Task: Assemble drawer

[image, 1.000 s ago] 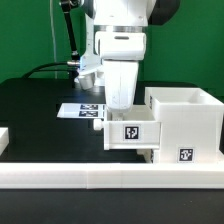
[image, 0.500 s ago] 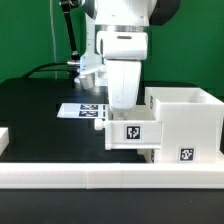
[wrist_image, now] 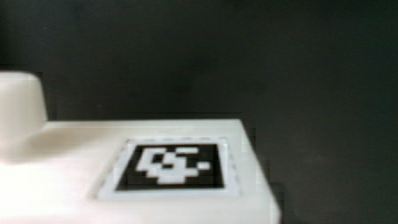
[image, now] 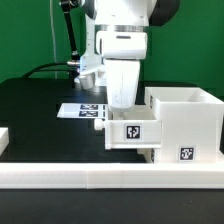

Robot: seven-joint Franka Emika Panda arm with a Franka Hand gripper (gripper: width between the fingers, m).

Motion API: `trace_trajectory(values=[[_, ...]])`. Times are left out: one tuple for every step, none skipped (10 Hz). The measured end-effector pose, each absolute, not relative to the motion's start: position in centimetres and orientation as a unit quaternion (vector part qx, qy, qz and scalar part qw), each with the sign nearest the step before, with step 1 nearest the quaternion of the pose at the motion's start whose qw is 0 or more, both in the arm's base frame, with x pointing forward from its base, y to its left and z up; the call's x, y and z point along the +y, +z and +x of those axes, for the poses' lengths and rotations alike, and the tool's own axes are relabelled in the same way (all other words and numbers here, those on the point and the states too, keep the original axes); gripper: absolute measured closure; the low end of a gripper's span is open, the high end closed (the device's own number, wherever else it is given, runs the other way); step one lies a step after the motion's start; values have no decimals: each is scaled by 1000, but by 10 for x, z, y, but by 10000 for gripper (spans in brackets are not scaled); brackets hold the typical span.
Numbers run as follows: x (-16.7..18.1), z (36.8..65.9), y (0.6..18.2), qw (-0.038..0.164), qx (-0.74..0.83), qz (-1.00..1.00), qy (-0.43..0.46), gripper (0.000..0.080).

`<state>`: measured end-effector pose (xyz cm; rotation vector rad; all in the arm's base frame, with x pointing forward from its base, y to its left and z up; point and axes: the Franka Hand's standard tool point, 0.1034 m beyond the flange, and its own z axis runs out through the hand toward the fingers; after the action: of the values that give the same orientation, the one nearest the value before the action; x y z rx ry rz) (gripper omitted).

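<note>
You have one tray point(image: 131, 133) partly slid into the casing point(image: 185, 125) at centre frame; seating it fully remains. The gripper point(image: 121, 103) sits over it, but you cannot tell its grip.

Exterior view bright, evenly lit and sharp; wrist view dim, blurred.

black table point(image: 40, 115) | marker board point(image: 78, 110) flat on it | white border rail point(image: 100, 178) along front edge

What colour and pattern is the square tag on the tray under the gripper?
The tag is black with a white blocky pattern, on the white tray. It shows best in the exterior view.
</note>
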<state>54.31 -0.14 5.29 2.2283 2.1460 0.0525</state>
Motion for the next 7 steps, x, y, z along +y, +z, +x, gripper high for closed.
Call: trace_trajectory(values=[[-2,542,53,21,693,720,12,757],[-3,542,53,16,693,721,5,757],[-3,542,53,17,693,721,5,757],[-3,542,53,17,693,721,5,757],[-2,541,53,17,697,717,5,757],[-1,541,52,18,697,717,8,757],[-1,540,51,21,696,718,13,757]])
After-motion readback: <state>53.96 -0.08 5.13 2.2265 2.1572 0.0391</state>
